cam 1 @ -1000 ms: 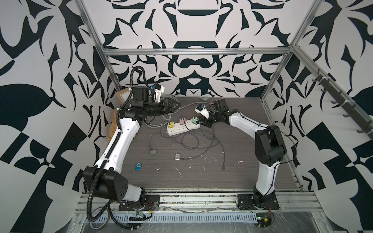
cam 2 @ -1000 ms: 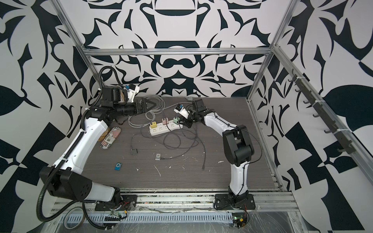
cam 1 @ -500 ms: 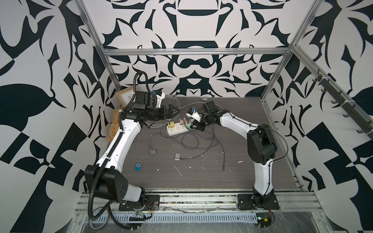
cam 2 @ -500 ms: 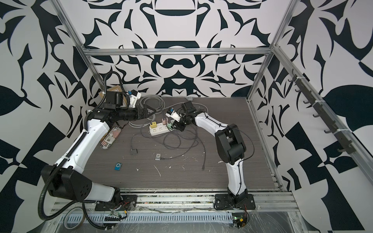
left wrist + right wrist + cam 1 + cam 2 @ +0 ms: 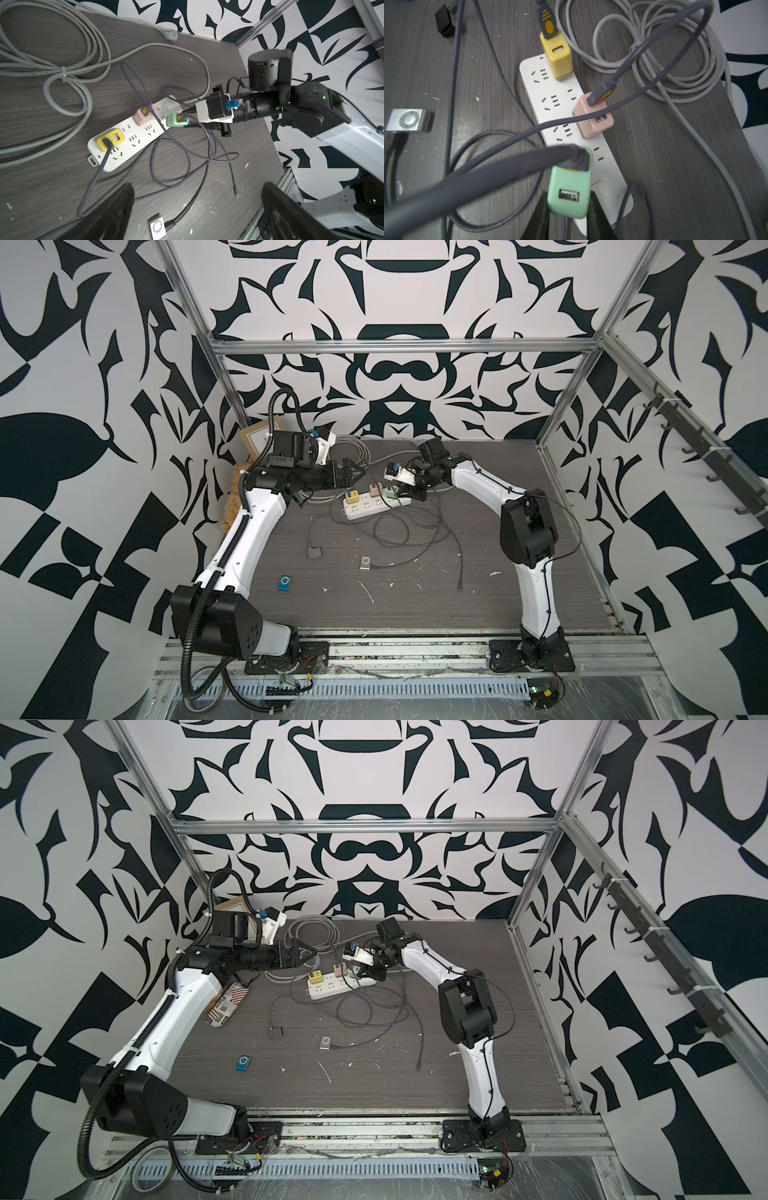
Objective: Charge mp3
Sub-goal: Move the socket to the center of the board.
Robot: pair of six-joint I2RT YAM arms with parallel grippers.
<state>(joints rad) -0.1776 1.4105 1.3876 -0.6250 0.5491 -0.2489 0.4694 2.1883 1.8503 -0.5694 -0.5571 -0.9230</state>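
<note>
- The desk (image 5: 415, 605) carries a white power strip (image 5: 368, 506) toward the back, with grey cables (image 5: 399, 531) looping round it.
- The left gripper (image 5: 358, 473) hangs near the strip's yellow-charger end, jaws spread wide and holding nothing.
- The right gripper (image 5: 569, 218) is clamped on the green charger (image 5: 569, 187) at the strip's opposite end; a cable is plugged into that charger.
- A pink charger (image 5: 593, 120) and a yellow charger (image 5: 557, 56) sit in the strip, each with a cable.
- The silver mp3 (image 5: 366, 562) lies nearer the front — a cable is plugged into it; the blue mp3 (image 5: 284, 583) lies by itself, closer to the left arm.
</note>
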